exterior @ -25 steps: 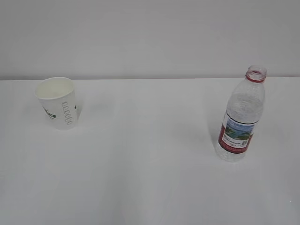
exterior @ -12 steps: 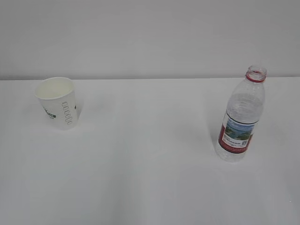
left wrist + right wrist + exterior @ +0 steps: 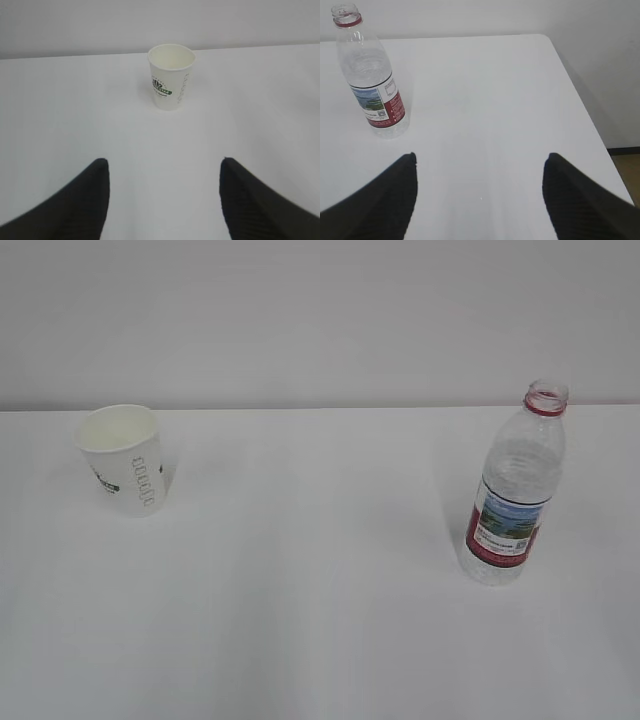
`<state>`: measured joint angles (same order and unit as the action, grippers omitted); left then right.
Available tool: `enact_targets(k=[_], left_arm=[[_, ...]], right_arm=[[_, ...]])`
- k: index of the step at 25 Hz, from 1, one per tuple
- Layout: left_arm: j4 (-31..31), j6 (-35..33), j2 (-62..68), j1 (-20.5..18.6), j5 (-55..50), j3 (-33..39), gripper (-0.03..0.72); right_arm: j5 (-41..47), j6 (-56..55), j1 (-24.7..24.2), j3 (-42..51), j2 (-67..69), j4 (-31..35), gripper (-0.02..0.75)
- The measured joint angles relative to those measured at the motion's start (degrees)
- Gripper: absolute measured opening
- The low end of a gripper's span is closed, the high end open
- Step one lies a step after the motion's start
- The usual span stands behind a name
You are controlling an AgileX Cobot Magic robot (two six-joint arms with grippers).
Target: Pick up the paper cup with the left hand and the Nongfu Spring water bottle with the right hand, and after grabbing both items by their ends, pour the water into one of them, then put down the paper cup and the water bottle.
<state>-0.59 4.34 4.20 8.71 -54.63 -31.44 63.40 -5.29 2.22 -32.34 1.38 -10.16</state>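
Cup (image 3: 125, 460) stands upright at the exterior view's left; bottle (image 3: 513, 490), capless, stands at its right, well apart. Thin paper will likely crush, so squeeze lightly low on its wall. The bottle looks mostly empty, light and slick; its ribbed lower body seems the best hold. Left gripper (image 3: 165, 200) and right gripper (image 3: 480, 195) both stand apart, empty. Against the earlier frames, the cup and the bottle are unchanged.

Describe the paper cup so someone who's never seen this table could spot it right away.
On the white table, look to the far left, near the back edge. The paper cup stands there upright and open-topped. It is short, white and printed in green and dark, unlike the taller clear bottle on the right.
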Motion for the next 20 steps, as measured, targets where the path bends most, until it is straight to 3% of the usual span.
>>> enact_targets(k=[20], left_arm=[[0.59, 0.0, 15.72, 0.0, 15.05, 0.0, 0.498]], right_arm=[[-10.82, -1.09, 0.0, -2.4, 12.8, 2.1, 0.587]])
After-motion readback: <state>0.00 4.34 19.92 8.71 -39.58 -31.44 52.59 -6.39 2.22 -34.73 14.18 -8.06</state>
